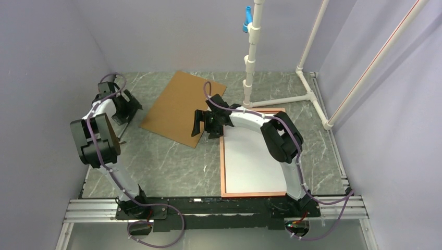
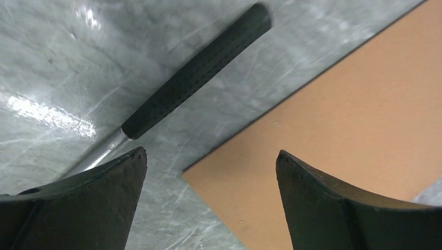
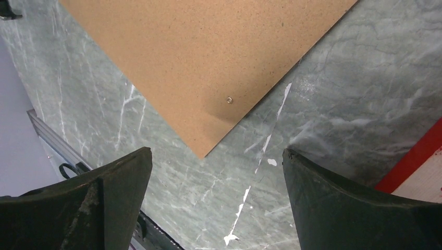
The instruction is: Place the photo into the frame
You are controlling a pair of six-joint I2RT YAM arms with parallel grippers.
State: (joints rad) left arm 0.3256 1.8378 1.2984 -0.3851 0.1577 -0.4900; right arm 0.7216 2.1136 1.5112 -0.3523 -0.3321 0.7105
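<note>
Lying white-back-up, photo (image 1: pixel 255 159) within copper-edged frame (image 1: pixel 253 194)

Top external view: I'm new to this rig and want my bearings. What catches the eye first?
The copper-edged frame lies flat on the right of the table, a plain white sheet, apparently the photo face down, filling it. A brown board lies askew at the far centre, with the right hand open over the gap between the two. A white pipe stand rises behind the frame.

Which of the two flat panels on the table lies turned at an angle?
The brown board; the copper-edged frame lies square to the table edge.
</note>
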